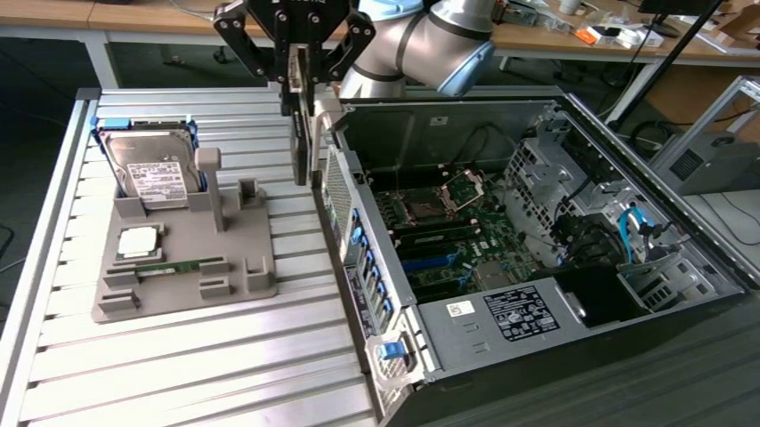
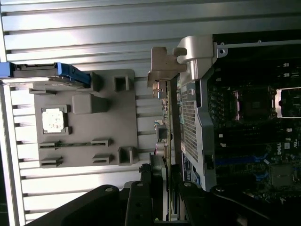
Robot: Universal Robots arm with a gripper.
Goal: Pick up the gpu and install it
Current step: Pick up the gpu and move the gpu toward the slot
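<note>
The slatted metal table point(image 1: 178, 374) is carrying 2 items. A grey holder tray point(image 1: 178, 301) is sitting toward the exterior view's left; an open computer case point(image 1: 475, 342) is lying just beside it, toward the exterior view's right.

The arm point(image 1: 407, 52) is built of fat, rounded joint housings in brushed silver-grey metal, smooth and tubular, with soft highlights along their curves. The housings are closed by light-blue plastic caps point(image 1: 461, 78). In the exterior view one sits at about four o'clock on the big joint, another at about twelve o'clock, cut by the frame edge. The gripper point(image 1: 295, 89) is matt black throughout: an open linkage of flat, angular bars spreading on either side of a boxy black centre body. In the wrist view, small round pivot screws point(image 2: 139, 184) dot those bars, dull grey spots against the black.
</note>
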